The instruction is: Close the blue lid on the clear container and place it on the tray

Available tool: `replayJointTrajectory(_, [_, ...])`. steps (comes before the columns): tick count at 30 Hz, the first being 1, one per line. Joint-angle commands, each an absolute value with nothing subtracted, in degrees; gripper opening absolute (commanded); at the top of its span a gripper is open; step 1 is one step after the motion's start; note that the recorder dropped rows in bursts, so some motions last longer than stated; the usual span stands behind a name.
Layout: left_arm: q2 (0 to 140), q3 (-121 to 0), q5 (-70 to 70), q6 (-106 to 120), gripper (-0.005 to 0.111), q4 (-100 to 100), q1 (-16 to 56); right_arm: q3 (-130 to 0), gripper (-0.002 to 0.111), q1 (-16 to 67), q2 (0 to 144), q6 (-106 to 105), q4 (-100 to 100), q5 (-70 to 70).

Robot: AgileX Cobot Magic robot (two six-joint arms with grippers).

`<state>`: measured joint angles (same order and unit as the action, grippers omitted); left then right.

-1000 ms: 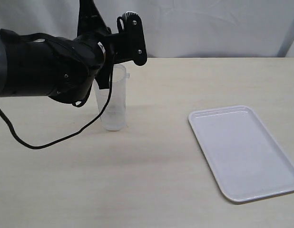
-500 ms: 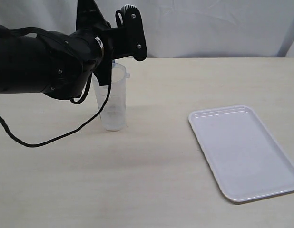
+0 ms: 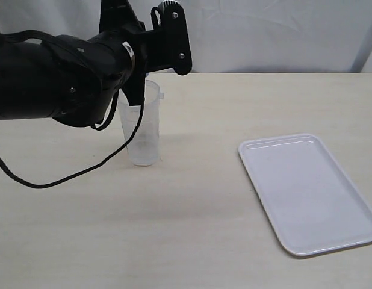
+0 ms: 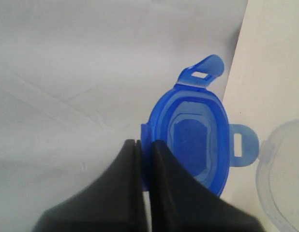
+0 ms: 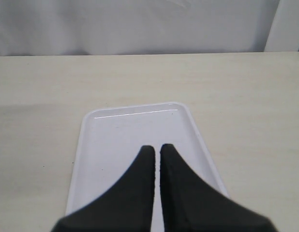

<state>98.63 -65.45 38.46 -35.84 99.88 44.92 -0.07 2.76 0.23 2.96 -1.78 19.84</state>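
My left pincer (image 4: 143, 145) is pinching the blue lid (image 4: 193, 140) by its edge, the two black fingers nearly meeting over the thin plastic. The lid's hollow side faces my wrist camera. Its squarish centre shows a deeper blue, one snap tab sticks out on the far side from my fingers, and another points toward the clear container (image 4: 285, 179). The container's rim is just beside that tab, though I cannot tell whether they touch.

In the exterior view the container (image 3: 142, 129) stands upright and open on the pale table (image 3: 204, 235). My left arm looms over its rim and hides the lid. A black cable (image 3: 83, 174) loops down from that arm, crossing in front of the container's wall.

My right pincer (image 5: 154, 147) is pressed together with nothing between its fingers. It is held back from the tray (image 5: 140, 125), pointing toward it.

The tray (image 3: 309, 192) lies flat and bare on the table, well apart from the container, off to the container's right in the exterior view and nearer that camera.
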Motion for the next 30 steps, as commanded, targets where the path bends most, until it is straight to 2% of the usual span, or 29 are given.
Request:
replayJointTrajectory(1, [98.1,-65.4,40.0,-35.8,0.0,99.9,45.4,0.0,0.004,2.8,0.0,3.0,-1.8,19.7])
replayJointTrajectory(30, [98.1,-65.3,38.6,-32.8,0.0,96.4,45.4,0.0,0.004,2.8,0.0,3.0,-1.8,19.7])
